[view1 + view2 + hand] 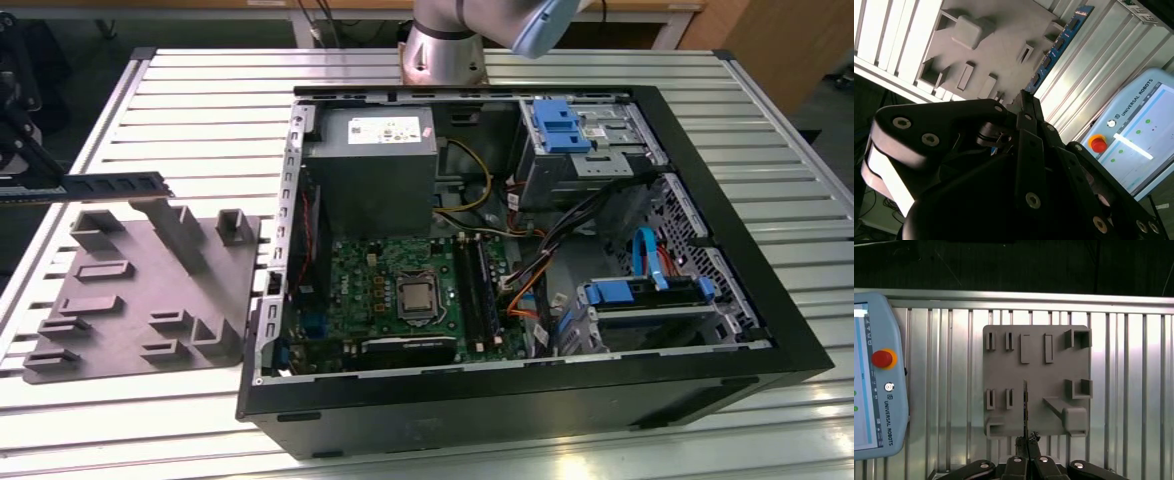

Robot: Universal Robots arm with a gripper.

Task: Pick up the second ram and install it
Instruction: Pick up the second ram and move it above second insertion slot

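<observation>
The tool (1027, 442) is pressed together around the middle of the memory stick (1025, 405), pinching it by its flat faces as far as I can judge from the first wrist view. The stick hangs above the grey holder tray (1054, 390), which lies on the slatted table (200, 110) beside the open computer case (787, 330).

In the exterior view the stick (118, 183) sits over the far edge of the tray (127, 300), well apart from the case. Its long axis runs level along that view's left to right. One end points to the exterior view's right, toward the case, and the board stands on its thin edge.

The black slots (474, 285) on the green board run crosswise to that. So doing this well, I'd say, means holding the pinch firm, keeping the stick level, and bringing its length in line with a slot so the lower edge goes in square, not corner first.
</observation>
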